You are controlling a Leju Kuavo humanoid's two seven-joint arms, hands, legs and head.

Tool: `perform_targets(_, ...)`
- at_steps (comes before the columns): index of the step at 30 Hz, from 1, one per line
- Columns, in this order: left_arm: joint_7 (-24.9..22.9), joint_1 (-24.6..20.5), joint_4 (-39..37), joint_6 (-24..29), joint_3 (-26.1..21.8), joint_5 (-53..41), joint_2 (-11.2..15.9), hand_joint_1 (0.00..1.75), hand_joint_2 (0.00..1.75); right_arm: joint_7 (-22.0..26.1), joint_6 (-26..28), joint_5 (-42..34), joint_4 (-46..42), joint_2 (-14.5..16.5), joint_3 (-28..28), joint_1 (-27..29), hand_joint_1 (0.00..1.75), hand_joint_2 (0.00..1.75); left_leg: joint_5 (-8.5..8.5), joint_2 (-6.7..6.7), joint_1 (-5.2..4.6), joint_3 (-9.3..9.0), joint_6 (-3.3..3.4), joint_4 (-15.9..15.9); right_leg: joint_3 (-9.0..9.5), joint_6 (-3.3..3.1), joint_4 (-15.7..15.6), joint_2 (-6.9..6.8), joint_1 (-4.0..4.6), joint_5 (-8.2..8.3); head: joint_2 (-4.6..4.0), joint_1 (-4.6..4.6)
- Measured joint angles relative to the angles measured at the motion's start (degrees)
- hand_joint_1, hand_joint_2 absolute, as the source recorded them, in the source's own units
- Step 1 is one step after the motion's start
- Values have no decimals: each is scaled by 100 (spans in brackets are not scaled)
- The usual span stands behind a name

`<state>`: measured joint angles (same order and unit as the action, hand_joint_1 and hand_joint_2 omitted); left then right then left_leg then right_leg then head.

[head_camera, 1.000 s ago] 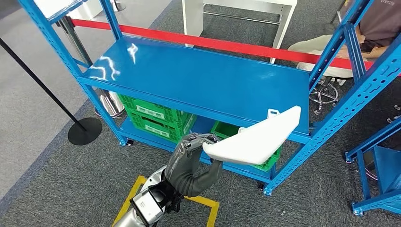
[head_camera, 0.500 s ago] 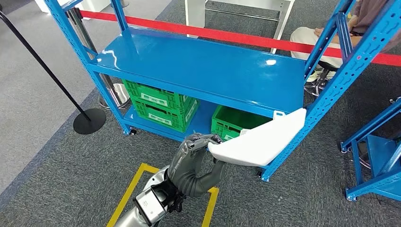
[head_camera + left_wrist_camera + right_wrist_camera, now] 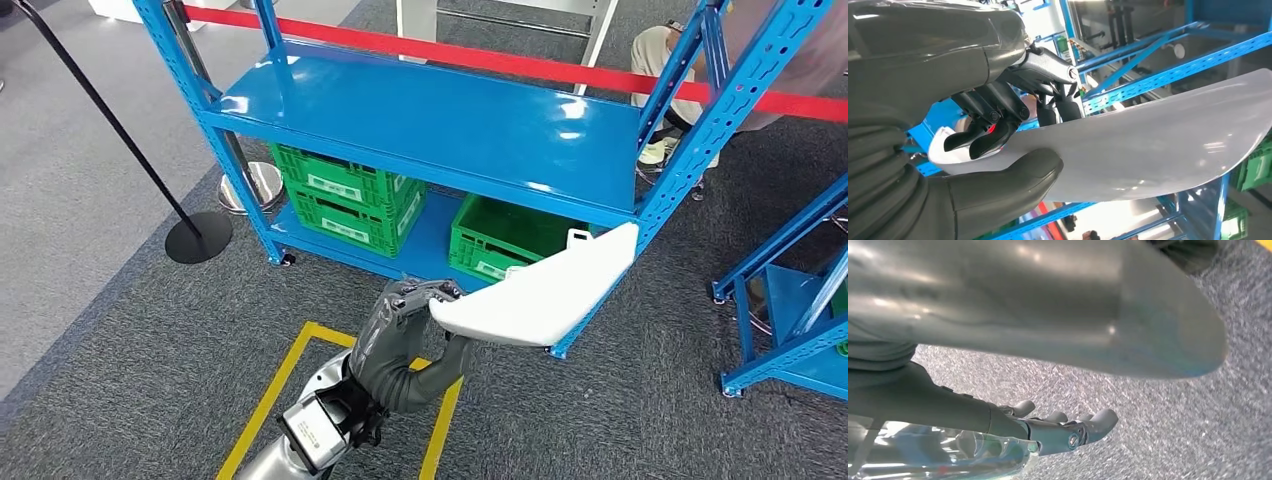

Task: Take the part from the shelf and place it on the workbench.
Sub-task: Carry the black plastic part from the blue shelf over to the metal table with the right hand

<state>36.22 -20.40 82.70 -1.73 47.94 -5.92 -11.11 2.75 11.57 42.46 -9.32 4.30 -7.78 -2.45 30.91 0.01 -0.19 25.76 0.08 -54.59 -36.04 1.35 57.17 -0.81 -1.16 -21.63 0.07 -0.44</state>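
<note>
The shelf (image 3: 430, 130) had receded as the robot backed off; the part (image 3: 535, 295), gripped at one end by the left hand (image 3: 415, 300), could have snagged the shelf's post; right hand (image 3: 1068, 432) fingers hung loosely apart.

The camera has drawn back from the blue shelf (image 3: 430, 125).

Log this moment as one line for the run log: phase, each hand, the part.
phase: carrying | left hand: holds white part by one end | right hand: hanging over carpet, holding nothing | part: off the blue shelf, not yet placed
</note>
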Motion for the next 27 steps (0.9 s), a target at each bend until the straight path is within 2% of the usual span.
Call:
perform_targets(1,-11,-1,0,2,-1,-9,4,175,175,-3,-9,19,1,-1,0,5,0,0,-53,9,-3,65,49,7,-42,33,23,1,-16,-25,0,-3)
perform_targets(2,-25,-1,-1,2,-1,-18,7,175,175,-8,-14,34,2,1,0,13,0,0,-119,18,-2,137,107,13,-100,57,117,5,-25,-157,0,11)
perform_targets(3,-37,-1,-2,-1,-1,-26,8,175,175,-16,-16,45,3,1,1,21,0,0,-193,28,0,215,158,23,-178,71,318,13,-30,-397,0,27)
perform_targets(5,-54,0,-4,-20,-1,-28,8,175,175,-41,-16,55,2,-4,1,22,0,0,-333,37,-27,373,215,16,-363,86,1010,27,-29,-992,0,66)
perform_targets(6,-59,2,-5,-33,-1,-28,12,175,175,-52,-16,57,1,-9,1,19,0,0,-406,39,-43,459,225,11,-421,89,1377,32,-28,-1168,0,74)
perform_targets(7,-63,3,-7,-44,1,-28,17,175,175,-61,-16,57,1,-17,1,16,0,0,-479,41,-55,549,230,1,-414,86,1632,34,-26,-1201,0,75)
perform_targets(8,-66,4,-9,-54,2,-28,24,175,175,-64,-16,57,1,-23,0,14,0,0,-548,42,-64,643,228,-13,-325,77,1719,36,-23,-1108,0,77)
perform_targets(9,-68,5,-9,-58,2,-27,30,175,175,-68,-16,57,1,-28,0,13,0,0,-609,40,-69,741,221,-36,-134,62,1589,37,-20,-942,0,77)
perform_targets(10,-68,5,-9,-62,3,-22,32,175,175,-71,-16,57,0,-32,0,8,0,0,-661,38,-70,830,210,-71,148,42,1271,40,-16,-802,0,85)
perform_targets(11,-68,3,-9,-66,2,-17,31,175,175,-75,-16,57,-1,-36,0,0,0,0,-702,36,-76,912,190,-116,466,25,844,44,-7,-767,0,97)
perform_targets(12,-68,2,-8,-69,0,-11,27,175,175,-81,-16,57,-1,-39,0,-10,0,0,-744,36,-79,975,164,-155,740,5,436,49,3,-814,0,106)
perform_targets(13,-68,-1,-8,-77,-1,-4,22,175,175,-86,-16,57,-2,-42,0,-19,0,0,-785,38,-80,1020,134,-183,913,-12,139,55,17,-899,0,118)
perform_targets(14,-68,-2,-8,-86,-1,0,16,175,175,-91,-16,57,-2,-43,0,-26,0,0,-830,42,-77,1049,102,-195,977,-30,-16,60,36,-972,0,122)
perform_targets(16,-68,-3,-8,-102,1,10,13,175,175,-104,-16,57,-1,-42,-1,-19,0,0,-878,36,-65,1092,35,-202,915,-99,-60,55,39,-934,0,131)
perform_targets(17,-68,-3,-8,-107,1,15,14,175,175,-111,-16,57,0,-42,-1,-17,0,0,-774,28,-56,1131,-2,-269,866,-150,-63,47,30,-878,0,129)
perform_targets(18,-69,-3,-8,-109,2,20,19,175,175,-116,-16,59,0,-40,-2,-16,0,0,-563,19,-46,1195,-39,-436,805,-194,-71,37,18,-810,0,121)
perform_targets(19,-69,-4,-8,-110,3,27,23,175,175,-119,-16,61,-1,-38,-2,-21,0,0,-267,12,-28,1278,-73,-715,737,-223,-70,28,11,-741,0,113)
perform_targets(20,-70,-3,-8,-112,3,34,28,175,175,-120,-16,63,-1,-36,-2,-24,0,0,32,11,-11,1371,-101,-1083,663,-239,-68,26,10,-672,0,99)
perform_targets(21,-70,-3,-8,-112,4,42,33,175,175,-120,-16,64,-1,-33,-2,-23,0,0,231,9,6,1451,-122,-1460,586,-238,-64,22,10,-604,0,90)
perform_targets(22,-70,-3,-9,-113,4,46,38,175,175,-121,-16,64,-1,-32,-2,-22,0,0,289,9,25,1484,-137,-1749,508,-230,-59,17,10,-537,0,88)
perform_targets(23,-70,-2,-9,-113,4,50,42,175,175,-122,-16,64,-1,-32,-2,-21,0,0,213,9,45,1437,-146,-1876,421,-217,-52,12,9,-472,0,85)
perform_targets(24,-70,-2,-10,-113,4,50,43,175,175,-124,-16,64,-1,-32,-2,-21,0,0,58,9,63,1292,-149,-1804,338,-200,-44,8,7,-410,0,84)
perform_targets(25,-70,-4,-9,-115,4,50,39,175,175,-125,-16,64,-2,-32,-2,-22,0,0,-94,10,79,1040,-149,-1531,264,-178,-35,7,5,-354,0,84)
perform_targets(26,-70,-7,-9,-116,4,50,31,175,175,-127,-16,64,-2,-32,-2,-22,0,0,-167,7,85,706,-145,-1120,206,-151,-25,8,9,-304,0,82)
perform_targets(27,-70,-13,-8,-118,4,51,17,175,175,-129,-19,64,-2,-32,-2,-22,0,0,-149,3,84,387,-134,-677,164,-117,-18,10,14,-255,0,85)
